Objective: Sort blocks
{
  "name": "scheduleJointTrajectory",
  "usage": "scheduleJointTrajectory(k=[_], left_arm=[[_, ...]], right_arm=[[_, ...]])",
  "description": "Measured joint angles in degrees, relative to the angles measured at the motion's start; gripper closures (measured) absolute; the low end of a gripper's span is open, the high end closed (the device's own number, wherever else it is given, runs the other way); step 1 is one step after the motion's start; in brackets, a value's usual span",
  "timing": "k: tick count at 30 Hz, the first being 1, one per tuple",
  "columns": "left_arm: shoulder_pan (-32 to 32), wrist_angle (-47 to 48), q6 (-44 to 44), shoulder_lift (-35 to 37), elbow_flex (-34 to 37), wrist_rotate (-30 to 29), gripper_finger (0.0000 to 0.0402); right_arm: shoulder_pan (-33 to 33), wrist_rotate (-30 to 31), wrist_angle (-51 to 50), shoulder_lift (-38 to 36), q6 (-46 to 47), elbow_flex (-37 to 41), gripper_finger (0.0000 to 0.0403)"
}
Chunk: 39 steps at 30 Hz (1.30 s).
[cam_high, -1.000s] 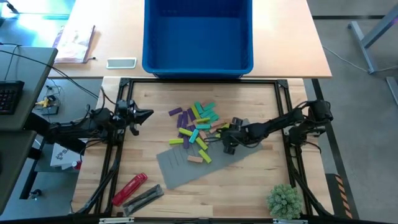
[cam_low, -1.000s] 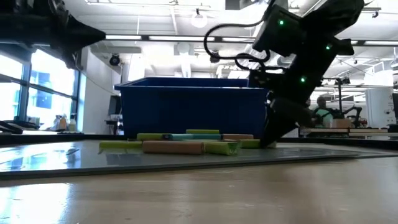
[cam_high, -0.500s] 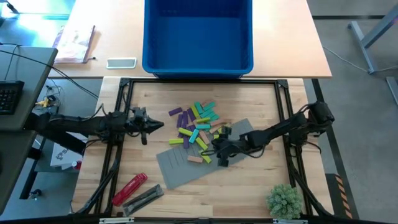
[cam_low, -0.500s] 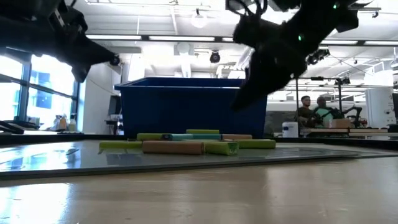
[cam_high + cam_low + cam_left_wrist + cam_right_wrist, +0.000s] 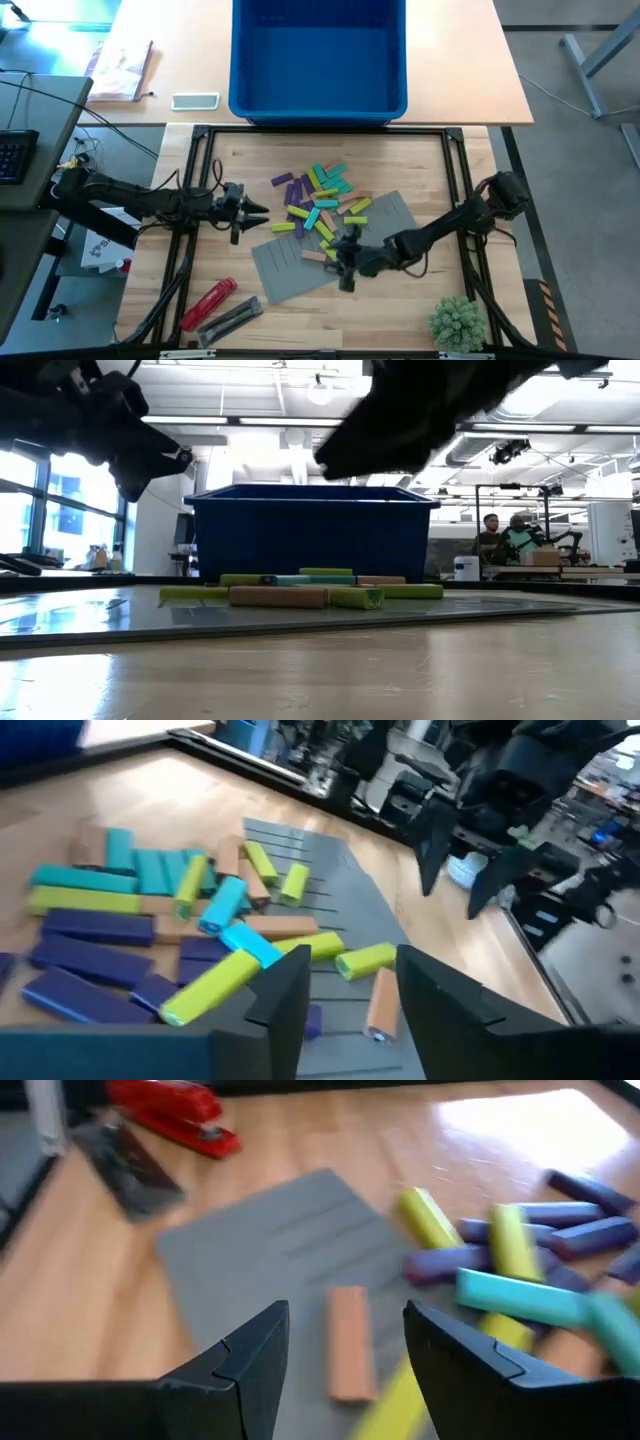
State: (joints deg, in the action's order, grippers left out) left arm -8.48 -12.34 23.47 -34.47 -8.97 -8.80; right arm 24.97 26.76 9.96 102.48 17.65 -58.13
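Loosely heaped blocks [image 5: 318, 205] — purple, lime, teal, tan; both claws [image 5: 262, 211] [image 5: 345, 272] apart, empty.

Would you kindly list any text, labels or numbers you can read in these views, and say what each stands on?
No text can be read in any view.
The booklet on the far table has a printed cover, too small to read.
The white tag under the left arm bears dark marks, too blurred to read.

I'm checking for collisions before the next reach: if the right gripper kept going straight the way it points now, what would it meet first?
Most likely the tan block lying on the grey mat. The right gripper stands open with that block between its fingers' line of travel; how near it is, I can't tell.
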Motion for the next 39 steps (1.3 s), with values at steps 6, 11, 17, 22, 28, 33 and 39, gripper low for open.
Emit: scheduleJointTrajectory(k=[6, 11, 17, 22, 28, 33, 39], left_arm=[[-2.36, -1.7, -8.56, -2.26, 0.0, 2.06, 0.0256], [-5.1, -2.51, -5.74, -4.11, 0.0, 3.7, 0.0256], [-12.91, -3.02, -7.5, -7.6, 0.0, -0.54, 0.0257], [-17.44, -2.86, -7.26, -11.34, 0.0, -5.0, 0.0257], [-21.38, -2.97, -4.13, -17.59, 0.0, -8.17, 0.0257], [-22.66, -6.47, -2.54, -23.87, 0.0, -10.13, 0.0257], [-22.99, -12.02, -2.58, -32.9, 0.0, -13.02, 0.0257]], right_arm=[[2.1, -0.23, -8.46, 9.86, -3.16, -13.28, 0.0218], [2.15, -0.04, -14.22, 17.08, -0.19, -21.57, 0.0218], [2.66, -0.15, -14.55, 22.12, 3.39, -26.3, 0.0218], [1.86, 0.4, -14.72, 22.89, 3.34, -26.53, 0.0218], [-0.99, 1.7, -19.48, 22.91, 2.89, -26.43, 0.0218], [-3.87, 1.64, -23.65, 22.91, 1.38, -26.4, 0.0218], [-6.63, 1.39, -27.55, 22.91, -2.73, -26.35, 0.0218]])
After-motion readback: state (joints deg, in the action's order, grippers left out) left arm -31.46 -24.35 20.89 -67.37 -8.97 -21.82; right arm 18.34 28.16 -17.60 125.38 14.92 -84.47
